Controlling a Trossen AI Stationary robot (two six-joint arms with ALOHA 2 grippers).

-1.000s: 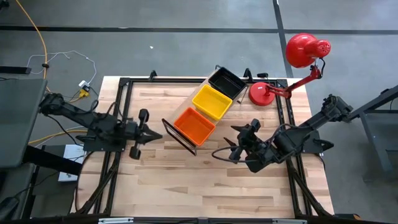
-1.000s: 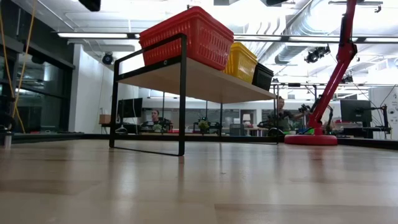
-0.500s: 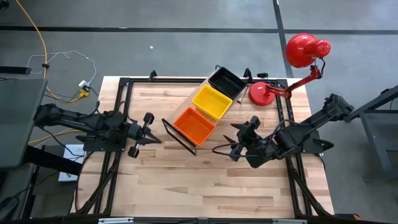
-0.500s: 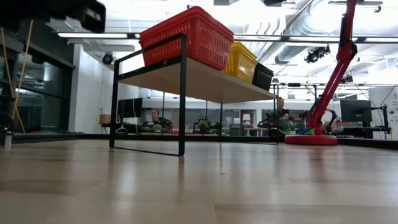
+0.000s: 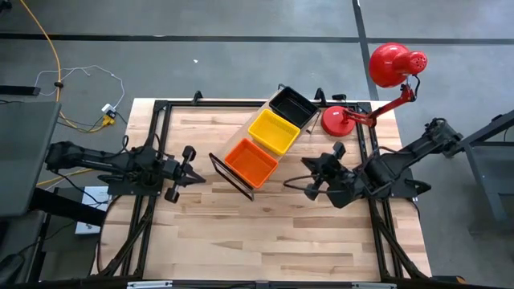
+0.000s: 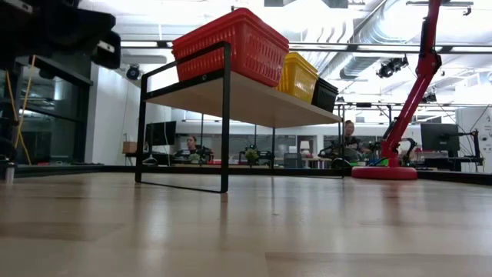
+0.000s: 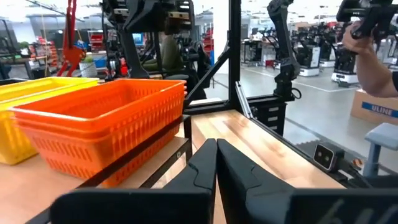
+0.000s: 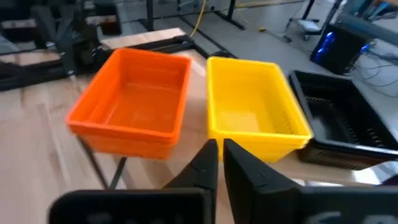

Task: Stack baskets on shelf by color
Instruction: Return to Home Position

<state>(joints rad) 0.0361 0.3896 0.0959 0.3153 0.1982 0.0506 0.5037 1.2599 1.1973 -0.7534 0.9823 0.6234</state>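
Observation:
The shelf [image 5: 231, 173] stands slantwise on the table's far middle on its black wire frame [image 6: 224, 115]. Three stacks of baskets rest in a row on its board: orange [image 5: 251, 161] at the near end, yellow [image 5: 274, 132] in the middle, black [image 5: 292, 106] at the far end. My left gripper [image 5: 202, 177] hovers shut left of the shelf's near end, its tips [image 7: 216, 151] pointing past the near side of the orange baskets [image 7: 99, 121]. My right gripper [image 5: 306, 162] hovers shut right of the shelf, above table height; its wrist view looks down on the orange [image 8: 134, 102], yellow [image 8: 252, 109] and black [image 8: 348, 124] baskets.
A red desk lamp [image 5: 397, 64] stands with its round base [image 5: 340, 120] at the table's far right corner, close to the black baskets. Bare wood tabletop [image 5: 265, 233] stretches along the near side. People and other robot stations show in the room beyond the table [image 6: 350, 142].
My right gripper has shut its fingers on nothing and drawn a little toward the table's far right, away from the shelf. My left arm has shifted slightly and now shows at the low view's upper left. The baskets and shelf have stayed in place.

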